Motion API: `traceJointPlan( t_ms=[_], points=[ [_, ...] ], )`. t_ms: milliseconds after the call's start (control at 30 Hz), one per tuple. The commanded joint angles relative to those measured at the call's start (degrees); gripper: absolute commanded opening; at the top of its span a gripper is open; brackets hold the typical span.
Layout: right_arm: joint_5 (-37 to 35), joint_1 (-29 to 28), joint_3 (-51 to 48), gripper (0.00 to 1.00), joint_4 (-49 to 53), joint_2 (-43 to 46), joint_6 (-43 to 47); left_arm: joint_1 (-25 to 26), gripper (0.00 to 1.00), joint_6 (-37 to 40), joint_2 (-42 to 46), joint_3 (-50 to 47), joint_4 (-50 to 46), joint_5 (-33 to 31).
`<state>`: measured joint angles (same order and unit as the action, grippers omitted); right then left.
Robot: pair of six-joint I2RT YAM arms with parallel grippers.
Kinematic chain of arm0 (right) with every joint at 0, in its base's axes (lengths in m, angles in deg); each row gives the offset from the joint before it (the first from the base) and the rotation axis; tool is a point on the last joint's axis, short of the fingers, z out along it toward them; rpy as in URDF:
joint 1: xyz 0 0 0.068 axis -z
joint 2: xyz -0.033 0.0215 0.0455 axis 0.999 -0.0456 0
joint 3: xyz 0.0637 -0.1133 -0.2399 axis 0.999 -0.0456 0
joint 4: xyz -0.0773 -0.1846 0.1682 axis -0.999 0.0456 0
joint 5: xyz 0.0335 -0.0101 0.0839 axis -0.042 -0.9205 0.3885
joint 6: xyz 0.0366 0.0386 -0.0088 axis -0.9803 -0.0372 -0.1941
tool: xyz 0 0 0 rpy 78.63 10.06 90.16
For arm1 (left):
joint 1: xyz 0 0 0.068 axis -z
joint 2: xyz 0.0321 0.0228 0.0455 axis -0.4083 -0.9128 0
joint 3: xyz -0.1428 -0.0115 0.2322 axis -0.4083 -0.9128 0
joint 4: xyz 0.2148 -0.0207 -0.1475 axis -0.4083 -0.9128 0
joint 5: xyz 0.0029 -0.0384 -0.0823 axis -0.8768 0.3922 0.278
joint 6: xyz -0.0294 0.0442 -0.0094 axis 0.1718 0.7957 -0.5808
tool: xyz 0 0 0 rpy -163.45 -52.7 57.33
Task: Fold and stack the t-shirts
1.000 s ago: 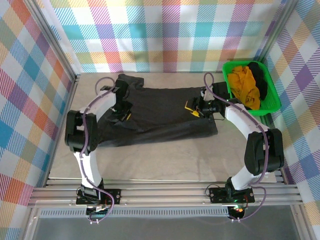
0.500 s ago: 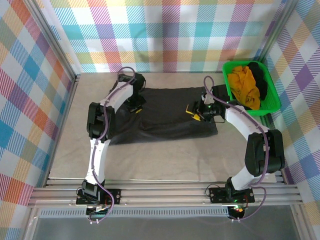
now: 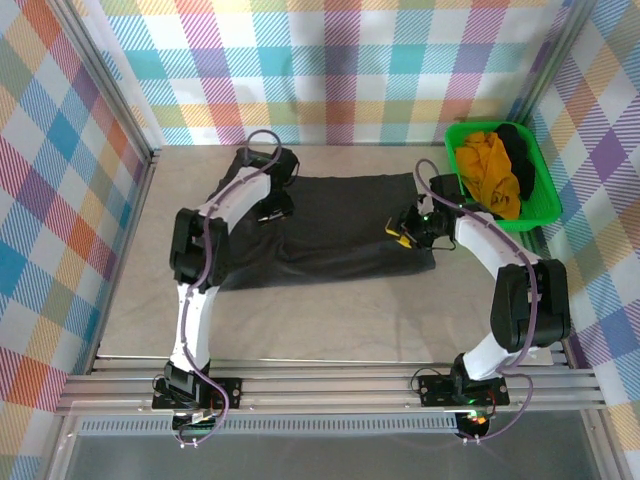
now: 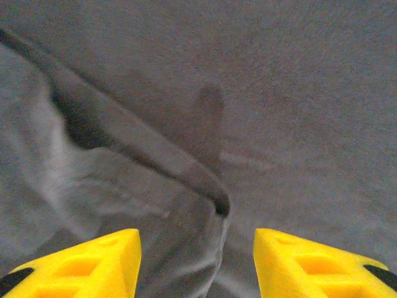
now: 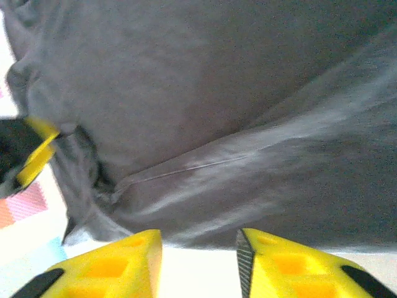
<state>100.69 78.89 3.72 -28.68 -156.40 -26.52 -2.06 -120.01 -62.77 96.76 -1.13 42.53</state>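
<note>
A charcoal-black t-shirt [image 3: 340, 225] lies flattened across the middle of the table, its left part doubled over. My left gripper [image 3: 271, 208] hangs over the shirt's left-middle part. Its jaws stand open [image 4: 197, 248] just above the fabric, with a folded hem edge [image 4: 186, 177] between and ahead of them. My right gripper [image 3: 402, 232] is at the shirt's right edge, open [image 5: 198, 248] over the fabric, and the shirt's hem [image 5: 205, 211] lies just beyond its fingertips. Mustard-yellow [image 3: 486, 170] and black [image 3: 517, 150] shirts lie bunched in the basket.
The bright green plastic basket [image 3: 540, 205] stands at the back right, close to my right arm. Checked walls enclose the table on three sides. Bare tabletop [image 3: 330, 325] stretches in front of the shirt toward the arm bases.
My left gripper has shifted slightly right and back over the shirt's left part. The shirt's left side now looks tidier. My right gripper has shifted right to the shirt's edge.
</note>
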Motion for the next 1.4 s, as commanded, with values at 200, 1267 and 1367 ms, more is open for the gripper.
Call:
traceJointPlan(
  t_ms=[200,1267,1367],
  points=[
    [-12.1,1.2,7.6,0.3,11.0,-10.3,1.3,-8.2,0.38,-11.2,24.5,-32.7,7.2,8.0],
    [-24.9,1.6,10.0,0.19,24.0,-18.9,4.7,-21.6,0.24,2.5,7.5,-20.8,7.4,-9.1],
    [-22.6,1.4,10.0,0.2,23.7,-17.4,5.7,-21.6,0.24,2.7,8.6,-20.1,4.5,-8.7]
  ],
)
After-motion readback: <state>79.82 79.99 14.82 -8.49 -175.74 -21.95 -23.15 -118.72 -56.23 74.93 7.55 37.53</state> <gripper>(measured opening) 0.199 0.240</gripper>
